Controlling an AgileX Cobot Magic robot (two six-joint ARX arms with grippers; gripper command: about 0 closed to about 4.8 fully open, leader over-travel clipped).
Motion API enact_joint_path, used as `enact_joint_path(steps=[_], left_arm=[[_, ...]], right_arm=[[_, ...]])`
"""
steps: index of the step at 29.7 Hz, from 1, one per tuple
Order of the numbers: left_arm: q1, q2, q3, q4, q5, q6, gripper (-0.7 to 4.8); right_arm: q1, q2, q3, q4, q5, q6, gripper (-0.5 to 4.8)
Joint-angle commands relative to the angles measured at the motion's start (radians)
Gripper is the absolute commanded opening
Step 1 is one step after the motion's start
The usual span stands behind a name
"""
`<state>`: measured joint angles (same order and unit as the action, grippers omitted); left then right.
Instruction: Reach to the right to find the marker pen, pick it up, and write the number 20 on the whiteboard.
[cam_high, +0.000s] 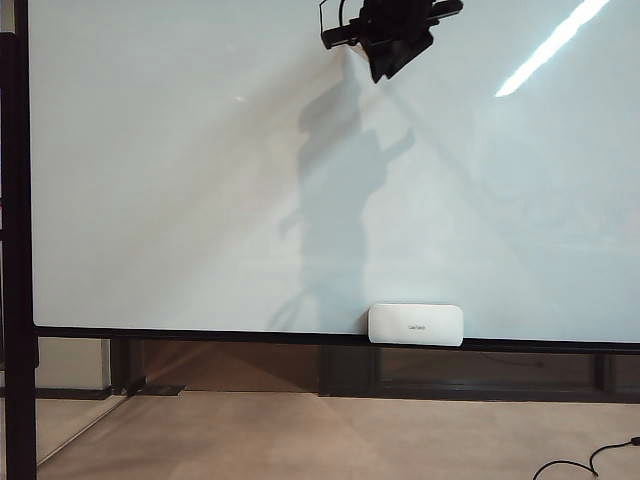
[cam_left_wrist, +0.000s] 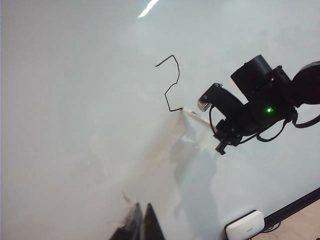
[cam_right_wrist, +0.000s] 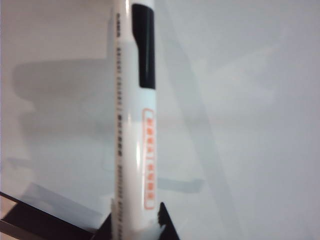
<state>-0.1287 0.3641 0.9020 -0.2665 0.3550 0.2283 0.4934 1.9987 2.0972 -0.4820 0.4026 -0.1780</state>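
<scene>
The whiteboard (cam_high: 180, 180) fills the exterior view. My right gripper (cam_high: 385, 45) is up at its top edge, shut on the marker pen (cam_right_wrist: 134, 125), a white barrel with a black clip and an orange label. In the left wrist view the marker pen (cam_left_wrist: 196, 116) slants from the right gripper (cam_left_wrist: 214, 120) up and left to the board, its tip at the end of a thin black angular stroke of the number 20 (cam_left_wrist: 178, 74). My left gripper (cam_left_wrist: 141, 212) hangs in front of the bare whiteboard (cam_left_wrist: 60, 125), fingertips together and holding nothing.
A small white rounded pad (cam_high: 415, 324) with grey lettering sits on the board's lower frame (cam_high: 200, 333). A dark post (cam_high: 15, 250) stands along the left edge. A black cable (cam_high: 590, 462) lies on the floor at lower right.
</scene>
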Motion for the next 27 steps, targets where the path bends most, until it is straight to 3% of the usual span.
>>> enact_joint_path(steps=[1, 6, 9, 17, 27], left_arm=[[-0.001, 0.000, 0.004, 0.014, -0.003, 0.002, 0.12], [-0.001, 0.000, 0.004, 0.013, -0.003, 0.004, 0.12], [-0.001, 0.000, 0.004, 0.012, -0.003, 0.004, 0.12], [-0.001, 0.000, 0.004, 0.013, -0.003, 0.008, 0.12], [-0.001, -0.001, 0.004, 0.013, 0.005, 0.006, 0.12]], right_arm=[[-0.013, -0.018, 0.004, 0.014, 0.071, 0.040, -0.02], [-0.011, -0.054, 0.004, -0.047, -0.043, 0.049, -0.02], [0.013, -0.099, 0.004, -0.074, -0.040, 0.050, -0.02], [0.035, -0.248, 0.005, 0.195, -0.046, -0.058, -0.02], [-0.021, -0.193, 0.005, 0.190, -0.114, -0.057, -0.02]])
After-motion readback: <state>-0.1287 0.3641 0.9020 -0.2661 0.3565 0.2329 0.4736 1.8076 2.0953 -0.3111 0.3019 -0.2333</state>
